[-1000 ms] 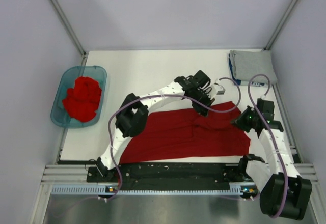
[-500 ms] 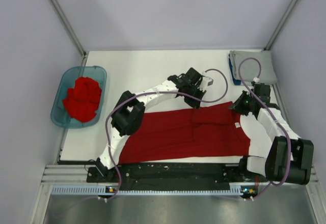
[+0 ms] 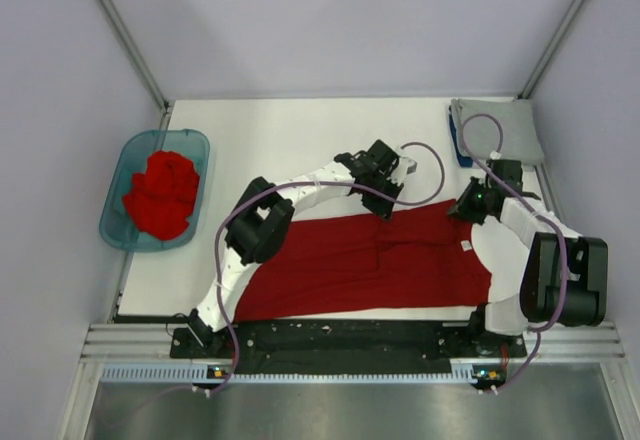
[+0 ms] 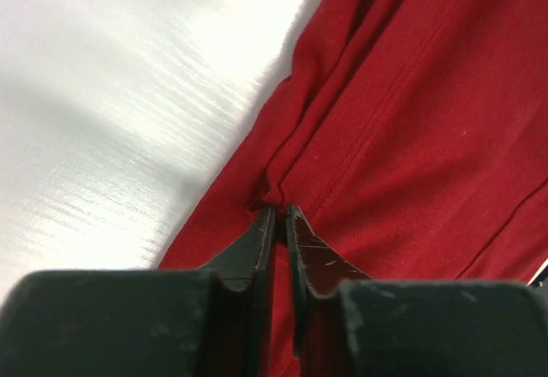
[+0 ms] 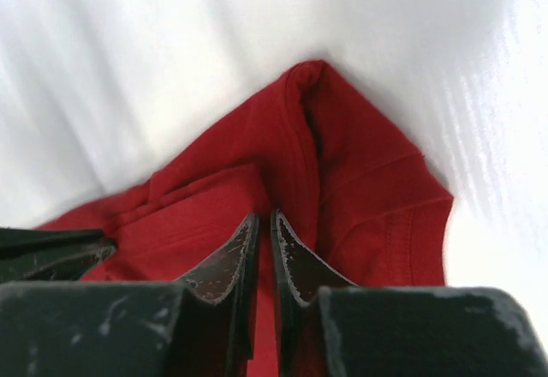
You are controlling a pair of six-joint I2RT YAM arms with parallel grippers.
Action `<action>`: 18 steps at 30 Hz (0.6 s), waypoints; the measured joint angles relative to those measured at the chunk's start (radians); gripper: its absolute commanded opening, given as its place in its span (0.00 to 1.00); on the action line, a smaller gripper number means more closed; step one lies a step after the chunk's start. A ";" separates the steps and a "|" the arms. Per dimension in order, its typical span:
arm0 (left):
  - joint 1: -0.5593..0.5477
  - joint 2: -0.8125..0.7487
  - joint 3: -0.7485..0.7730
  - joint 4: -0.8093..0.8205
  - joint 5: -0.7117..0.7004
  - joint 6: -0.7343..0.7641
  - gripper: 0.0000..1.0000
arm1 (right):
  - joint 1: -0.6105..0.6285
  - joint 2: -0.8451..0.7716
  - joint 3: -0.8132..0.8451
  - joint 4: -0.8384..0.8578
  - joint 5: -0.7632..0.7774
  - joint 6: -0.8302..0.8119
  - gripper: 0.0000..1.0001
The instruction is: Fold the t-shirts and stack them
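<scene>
Your right arm has moved a little further towards the far side at the far right corner of the spread red t-shirt [image 3: 360, 265] over the last second. Your left arm has only shifted slightly along the far hem.

The left gripper [image 4: 276, 214] is clenched on a small ridge of cloth at that far edge, and the fabric bunches up right at its tips. The right gripper [image 5: 264, 221] has its jaws almost together on a fold just short of the sleeve [image 5: 377, 214], and it looks pinched too.

The shirt lies flat along the near side of the table [image 3: 290, 140]. Two grips spaced along the far edge should let you carry that edge towards you as one straight fold.

The folded grey shirt [image 3: 497, 130] waits at the far right as the stack. More red shirts [image 3: 160, 192] sit crumpled in the teal tub [image 3: 192, 146] on the left.
</scene>
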 measured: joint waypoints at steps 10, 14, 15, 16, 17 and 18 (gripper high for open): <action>0.001 -0.008 0.006 -0.031 -0.071 0.041 0.52 | 0.040 0.025 0.161 -0.153 0.166 -0.046 0.19; 0.001 -0.061 0.008 -0.060 -0.083 0.087 0.33 | 0.117 -0.058 0.171 -0.190 0.205 -0.051 0.00; 0.003 -0.082 0.006 -0.066 -0.085 0.105 0.26 | 0.141 -0.069 0.169 -0.193 0.202 -0.042 0.00; 0.007 -0.112 -0.006 -0.064 -0.086 0.127 0.23 | 0.153 -0.071 0.168 -0.194 0.201 -0.035 0.00; 0.010 -0.144 -0.024 -0.065 -0.087 0.147 0.22 | 0.166 -0.066 0.163 -0.193 0.201 -0.020 0.00; 0.014 -0.175 -0.047 -0.065 -0.087 0.166 0.22 | 0.170 -0.056 0.157 -0.195 0.202 -0.009 0.00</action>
